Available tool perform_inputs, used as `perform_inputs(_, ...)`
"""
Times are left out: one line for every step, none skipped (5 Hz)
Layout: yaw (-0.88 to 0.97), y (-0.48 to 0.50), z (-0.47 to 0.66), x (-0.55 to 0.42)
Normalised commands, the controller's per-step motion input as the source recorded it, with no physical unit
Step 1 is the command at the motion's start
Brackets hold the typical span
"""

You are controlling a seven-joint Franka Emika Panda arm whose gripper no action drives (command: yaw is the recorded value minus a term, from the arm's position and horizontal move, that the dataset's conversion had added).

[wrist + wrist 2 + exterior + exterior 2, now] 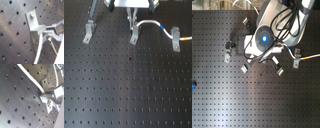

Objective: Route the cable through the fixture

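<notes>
My pincer (132, 21) is clamped narrow partway along the cable (151, 23), right over the middle fixture (134, 36) in the first exterior view. In the first wrist view the white cord (39, 48) runs up into my fingertips (51, 29) just beside the grey bracket (35, 22), and in the second wrist view the cord runs through the pads close to the bracket's edge.

Handling-wise, I'd call this thing light and floppy: it sags into a curve on its own, so it won't push anywhere, it only follows a pull. It looks smooth, maybe a bit slippery, so I'd judge a grip near the slot is the right spot, since a long free stretch would just droop away from it. Doesn't look fragile, but I wouldn't yank it against the metal.

Further out, the cable arcs toward the first exterior view's right, past its blue band (162, 28) to the next fixture (176, 39), with the yellow-orange mark just beyond it. A third fixture (89, 31) stands well apart on the first exterior view's left.

The tabletop (124, 90) is a dark perforated breadboard, holes in a regular grid, with plenty of bare space nearer the camera. In the second exterior view the arm (267, 35) hides most of the action.
</notes>
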Motion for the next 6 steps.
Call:
perform_inputs(0.0, -0.155, 0.0, -0.611)
perform_inputs(0.0, -0.256, -0.13, -0.659)
perform_inputs(0.07, -0.116, -0.17, -0.358)
perform_inputs(0.0, 0.0, 0.01, 0.0)
perform_inputs(0.0, 0.378, 0.09, 0.31)
perform_inputs(0.0, 0.0, 0.01, 0.0)
